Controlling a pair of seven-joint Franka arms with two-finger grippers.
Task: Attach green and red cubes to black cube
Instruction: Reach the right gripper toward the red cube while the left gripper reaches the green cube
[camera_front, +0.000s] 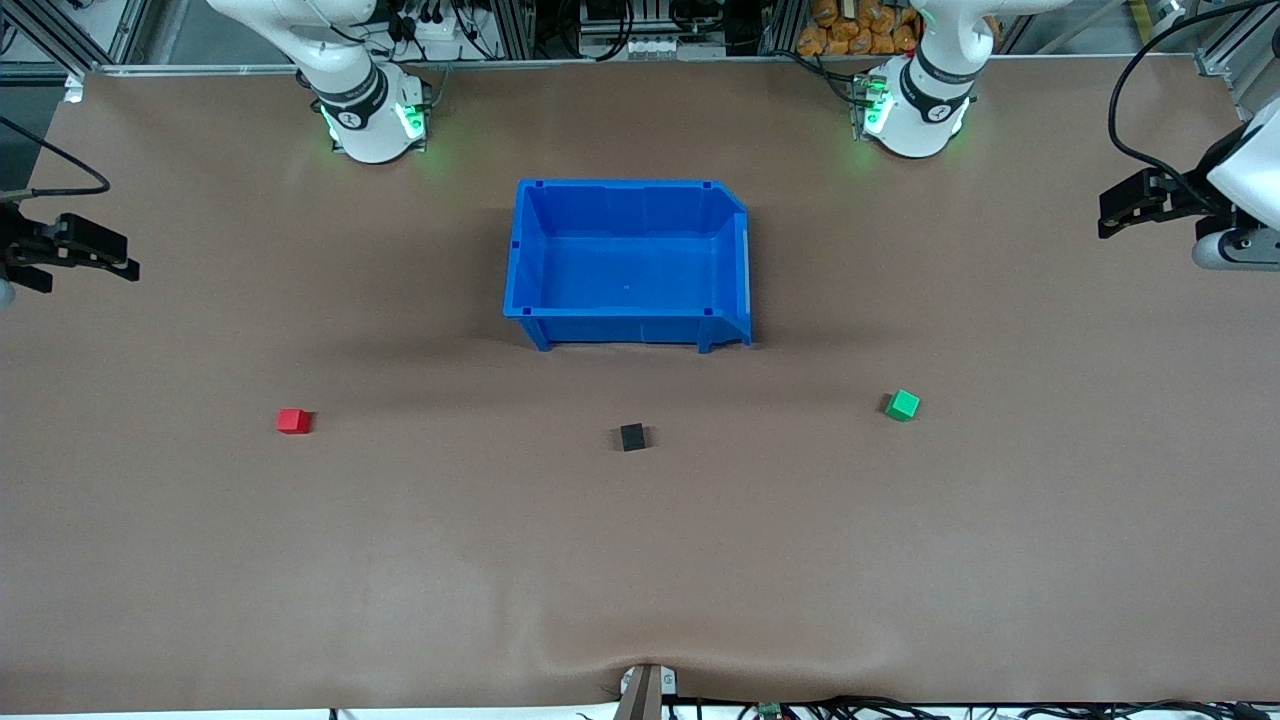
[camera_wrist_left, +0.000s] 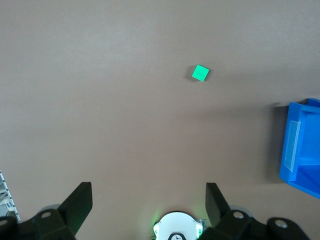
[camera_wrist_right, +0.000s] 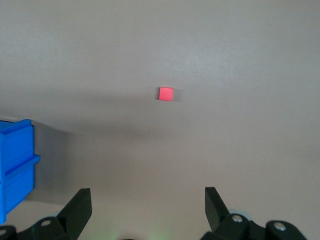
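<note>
The red cube (camera_front: 293, 421) lies on the brown table toward the right arm's end. The green cube (camera_front: 902, 405) lies toward the left arm's end. The black cube (camera_front: 632, 437) sits between them, nearer the front camera than the blue bin, apart from both. My right gripper (camera_front: 128, 256) is open and empty, up over the table's edge at its own end; its wrist view (camera_wrist_right: 148, 190) shows the red cube (camera_wrist_right: 166, 93). My left gripper (camera_front: 1105, 212) is open and empty over the other end; its wrist view (camera_wrist_left: 149, 187) shows the green cube (camera_wrist_left: 200, 73). The black cube shows in neither wrist view.
An empty blue bin (camera_front: 625, 328) stands mid-table between the arm bases and the cubes. It also shows at the edge of the left wrist view (camera_wrist_left: 300, 150) and the right wrist view (camera_wrist_right: 15, 160). A clamp (camera_front: 648, 690) holds the table cover at the edge nearest the front camera.
</note>
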